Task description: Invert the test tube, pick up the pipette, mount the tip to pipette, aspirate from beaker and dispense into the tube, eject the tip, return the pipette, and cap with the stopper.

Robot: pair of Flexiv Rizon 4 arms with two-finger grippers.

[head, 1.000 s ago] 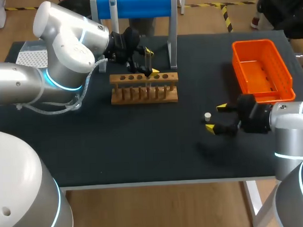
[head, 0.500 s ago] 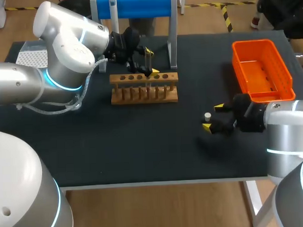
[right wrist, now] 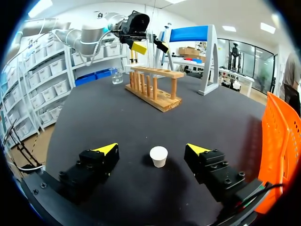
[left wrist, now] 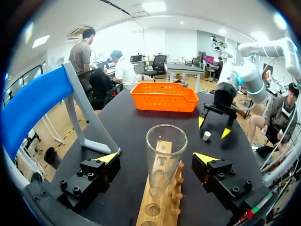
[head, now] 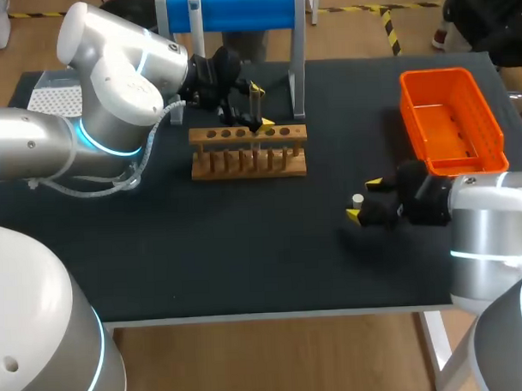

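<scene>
My right pincer [right wrist: 151, 149] wide, straddling white stopper [right wrist: 158, 156] on counter [right wrist: 117, 108], not touching; left pincer [left wrist: 156, 157] wide too, either side of upright test tube [left wrist: 165, 141] at wooden rack [head: 249, 162]

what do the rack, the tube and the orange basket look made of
Rack: pale matte wood, with dowel pegs. Tube: clear and glossy, glass or clear plastic, cannot tell which. Basket: likely plastic, uniform bright orange with slotted moulded walls.
</scene>
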